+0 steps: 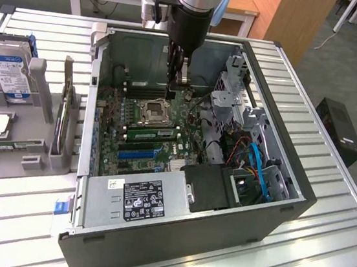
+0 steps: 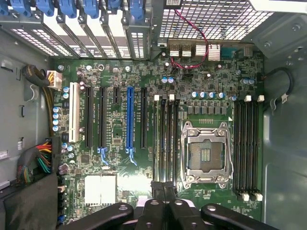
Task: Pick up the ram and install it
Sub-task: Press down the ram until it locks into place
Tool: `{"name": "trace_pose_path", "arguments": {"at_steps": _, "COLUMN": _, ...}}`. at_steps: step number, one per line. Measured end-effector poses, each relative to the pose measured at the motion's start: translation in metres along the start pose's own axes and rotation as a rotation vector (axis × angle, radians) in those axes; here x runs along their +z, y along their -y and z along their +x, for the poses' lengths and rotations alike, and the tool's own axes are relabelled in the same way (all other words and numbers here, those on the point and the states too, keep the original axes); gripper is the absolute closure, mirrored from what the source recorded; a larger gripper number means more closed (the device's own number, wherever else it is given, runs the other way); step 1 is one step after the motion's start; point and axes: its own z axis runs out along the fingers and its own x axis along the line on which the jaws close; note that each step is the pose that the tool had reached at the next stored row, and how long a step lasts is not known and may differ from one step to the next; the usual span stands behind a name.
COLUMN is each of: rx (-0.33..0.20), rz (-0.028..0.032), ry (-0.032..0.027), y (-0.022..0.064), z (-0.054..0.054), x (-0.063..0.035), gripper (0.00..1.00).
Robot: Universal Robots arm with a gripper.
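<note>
The ram [image 1: 153, 131], a long thin green stick, stands on edge in a black memory slot just in front of the CPU socket [image 1: 152, 111] inside the open computer case. In the wrist view the ram [image 2: 157, 139] shows edge-on in the slot bank beside the CPU socket [image 2: 206, 153]. My gripper [image 1: 174, 92] hangs inside the case over the motherboard, a little behind the socket in the exterior view. Its black fingers are pressed together at the gripper [image 2: 163, 188], shut with nothing between them.
The case walls [image 1: 95, 97] and drive cage [image 1: 234, 101] hem in the motherboard. The power supply [image 1: 138, 197] fills the front of the case. A second bank of memory slots [image 2: 247, 143] lies on the socket's other side. A grey fixture with a hard drive [image 1: 7, 70] stands at the exterior view's left.
</note>
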Motion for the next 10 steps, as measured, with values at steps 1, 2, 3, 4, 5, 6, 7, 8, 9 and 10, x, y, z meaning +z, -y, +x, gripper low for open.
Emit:
{"name": "trace_pose_path", "arguments": {"at_steps": 1, "rx": 0.000, "rz": 0.0000, "ry": -0.0001, "y": 0.0000, "z": 0.0000, "x": 0.0000, "gripper": 0.89}}
{"name": "trace_pose_path", "arguments": {"at_steps": 2, "rx": 0.000, "rz": 0.0000, "ry": 0.0000, "y": 0.0000, "z": 0.0000, "x": 0.0000, "gripper": 0.89}}
{"name": "trace_pose_path", "arguments": {"at_steps": 3, "rx": 0.000, "rz": 0.0001, "ry": 0.0000, "y": 0.0000, "z": 0.0000, "x": 0.0000, "gripper": 0.89}}
{"name": "trace_pose_path", "arguments": {"at_steps": 4, "rx": 0.000, "rz": 0.0000, "ry": 0.0000, "y": 0.0000, "z": 0.0000, "x": 0.0000, "gripper": 0.89}}
{"name": "trace_pose_path", "arguments": {"at_steps": 5, "rx": 0.000, "rz": 0.0000, "ry": 0.0000, "y": 0.0000, "z": 0.0000, "x": 0.0000, "gripper": 0.89}}
{"name": "trace_pose_path", "arguments": {"at_steps": 6, "rx": 0.000, "rz": 0.0000, "ry": 0.0000, "y": 0.0000, "z": 0.0000, "x": 0.0000, "gripper": 0.89}}
{"name": "trace_pose_path", "arguments": {"at_steps": 7, "rx": 0.000, "rz": 0.0000, "ry": 0.0000, "y": 0.0000, "z": 0.0000, "x": 0.0000, "gripper": 0.89}}
{"name": "trace_pose_path", "arguments": {"at_steps": 8, "rx": 0.000, "rz": 0.0000, "ry": 0.0000, "y": 0.0000, "z": 0.0000, "x": 0.0000, "gripper": 0.89}}
{"name": "trace_pose_path", "arguments": {"at_steps": 9, "rx": 0.000, "rz": 0.0000, "ry": 0.0000, "y": 0.0000, "z": 0.0000, "x": 0.0000, "gripper": 0.89}}
{"name": "trace_pose_path", "arguments": {"at_steps": 10, "rx": 0.000, "rz": 0.0000, "ry": 0.0000, "y": 0.0000, "z": 0.0000, "x": 0.0000, "gripper": 0.89}}
